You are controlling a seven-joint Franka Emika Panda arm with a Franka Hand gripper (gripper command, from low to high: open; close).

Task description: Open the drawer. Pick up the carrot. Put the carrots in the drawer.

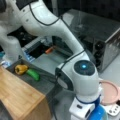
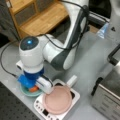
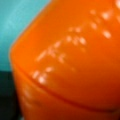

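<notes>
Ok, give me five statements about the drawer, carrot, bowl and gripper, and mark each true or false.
1. The drawer is open. True.
2. The drawer holds a yellow-orange lumpy vegetable and a green elongated vegetable. True.
3. The carrot lies in the drawer. False: it sits in the light-blue bowl, filling the wrist view.
4. The gripper hangs over the pink plate. False: it is down at the bowl, right by the carrot; the plate is beside it, toward a front view's right.
5. The pink plate rests on a white appliance with buttons. True.
</notes>
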